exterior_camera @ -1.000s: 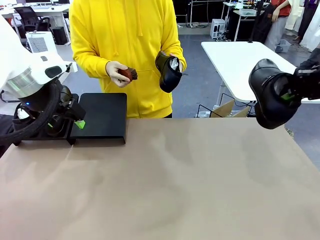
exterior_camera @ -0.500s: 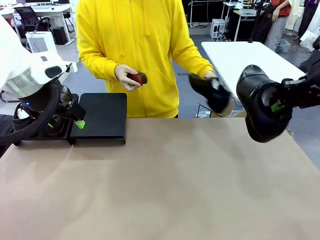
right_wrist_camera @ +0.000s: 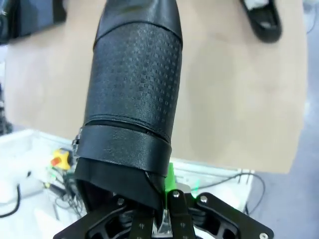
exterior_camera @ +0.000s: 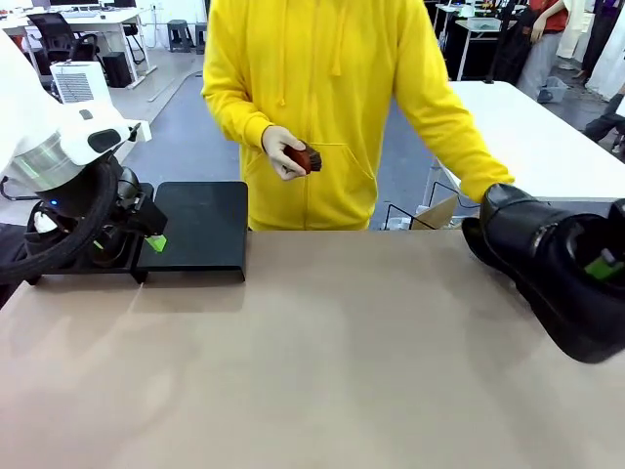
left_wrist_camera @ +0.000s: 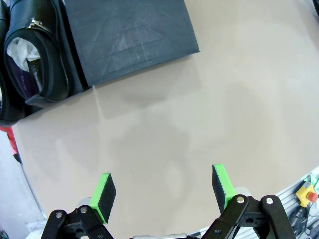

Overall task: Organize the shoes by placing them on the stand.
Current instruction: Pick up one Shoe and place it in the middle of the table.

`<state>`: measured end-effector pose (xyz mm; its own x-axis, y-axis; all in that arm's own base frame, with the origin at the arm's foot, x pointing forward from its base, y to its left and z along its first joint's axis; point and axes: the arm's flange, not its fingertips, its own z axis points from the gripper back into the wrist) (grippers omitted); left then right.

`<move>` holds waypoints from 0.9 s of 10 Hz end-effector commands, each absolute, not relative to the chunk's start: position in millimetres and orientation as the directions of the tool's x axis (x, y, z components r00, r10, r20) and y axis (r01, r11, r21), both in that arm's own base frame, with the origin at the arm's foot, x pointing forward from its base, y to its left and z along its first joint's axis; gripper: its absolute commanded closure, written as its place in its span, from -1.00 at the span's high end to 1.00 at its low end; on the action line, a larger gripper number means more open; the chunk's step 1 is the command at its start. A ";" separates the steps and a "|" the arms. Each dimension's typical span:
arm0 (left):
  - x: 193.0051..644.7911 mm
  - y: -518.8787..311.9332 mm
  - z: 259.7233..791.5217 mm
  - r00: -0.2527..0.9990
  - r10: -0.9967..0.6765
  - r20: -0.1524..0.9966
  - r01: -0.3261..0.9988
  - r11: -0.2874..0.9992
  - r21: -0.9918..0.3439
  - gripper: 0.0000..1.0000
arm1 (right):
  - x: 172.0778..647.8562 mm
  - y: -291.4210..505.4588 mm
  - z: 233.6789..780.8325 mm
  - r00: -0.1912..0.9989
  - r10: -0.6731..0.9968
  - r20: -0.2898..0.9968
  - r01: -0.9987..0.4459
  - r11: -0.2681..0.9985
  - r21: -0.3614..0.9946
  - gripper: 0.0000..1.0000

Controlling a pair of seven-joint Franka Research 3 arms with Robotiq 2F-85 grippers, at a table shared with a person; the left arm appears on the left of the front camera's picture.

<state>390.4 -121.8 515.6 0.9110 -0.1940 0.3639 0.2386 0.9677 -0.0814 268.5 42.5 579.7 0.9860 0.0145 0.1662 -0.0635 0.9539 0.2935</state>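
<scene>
The right gripper (right_wrist_camera: 167, 194) is clenched on the heel rim of a black shoe (right_wrist_camera: 134, 84) and carries it over the table (exterior_camera: 322, 362) at about 3 o'clock in the front view. The upper is embossed and slightly glossy. I judge the shoe light, with a stiff sole and a soft collar, so a pinch at the rim holds it but lets the toe swing and sag. That rim is the best place to take hold, since the smooth toe would slip.

Another shoe (right_wrist_camera: 261, 20) lies on the table at 1 o'clock in the right wrist view. The stand (exterior_camera: 195, 225) sits at 10 o'clock, and this platform's flat top is bare. A paper-stuffed shoe (left_wrist_camera: 37, 64) lies at its 9 o'clock, seemingly on the neighbouring platform, though the picture's edge cuts it off.

The table is matte, tan and level, with open room across the middle. The left gripper (left_wrist_camera: 163, 191) hangs released beside the stand and crowds that side.
</scene>
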 end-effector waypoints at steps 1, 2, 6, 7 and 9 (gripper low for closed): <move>389.9 -122.0 516.0 0.912 -0.178 0.371 0.226 0.970 -0.088 1.00 | 262.5 34.7 589.0 0.984 0.036 0.173 -0.087 0.950 0.300 -1.00; 389.9 -122.0 516.0 0.912 -0.178 0.371 0.226 0.970 -0.088 1.00 | 261.1 34.7 586.5 0.988 0.037 0.150 -0.081 0.950 0.303 -1.00; 389.9 -122.0 516.0 0.912 -0.178 0.371 0.226 0.970 -0.088 1.00 | 260.3 39.1 578.8 0.991 0.027 0.132 -0.066 0.952 0.300 -1.00; 389.9 -122.0 516.0 0.912 -0.178 0.371 0.226 0.970 -0.088 1.00 | 260.3 39.1 578.8 0.991 0.027 0.132 -0.066 0.952 0.300 -1.00; 389.9 -122.0 516.0 0.912 -0.178 0.371 0.226 0.970 -0.088 1.00 | 260.3 39.1 578.8 0.991 0.027 0.132 -0.066 0.952 0.300 -1.00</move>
<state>390.5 -121.8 515.6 0.9110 -0.1940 0.3639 0.2386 0.9677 -0.0814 262.2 39.7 576.0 0.9918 0.0317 0.1241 -0.0676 0.9527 0.2962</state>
